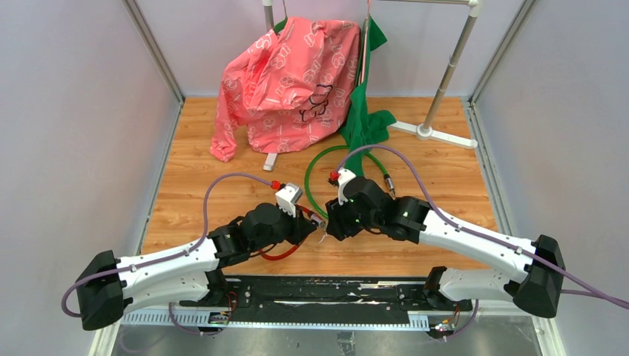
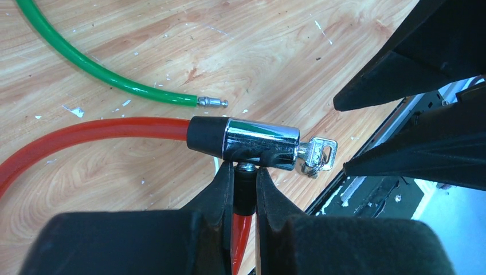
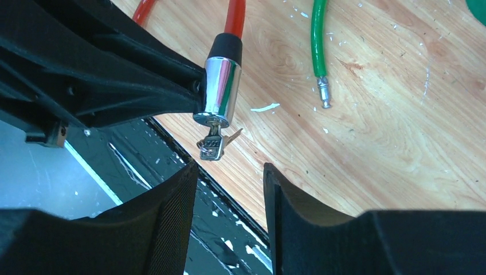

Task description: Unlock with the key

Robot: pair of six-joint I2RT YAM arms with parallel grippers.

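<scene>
Key-grasp step in hand. Lock (image 2: 252,143) clamped at side stub by left claw (image 2: 245,186); key (image 2: 317,154) seated in lock's end. Right claw (image 3: 230,172) parted, empty, just off that end. Next, likely: key pinched flat, turned.

Near the middle of the near edge, the lock (image 2: 261,143) lies between the left gripper (image 2: 245,189) and right gripper (image 3: 229,172), with the key (image 2: 316,154) in its right end. The loose cable (image 2: 114,80) lies behind it, and the rack (image 1: 445,74) with clothes (image 1: 297,74) stands at the far edge.
</scene>
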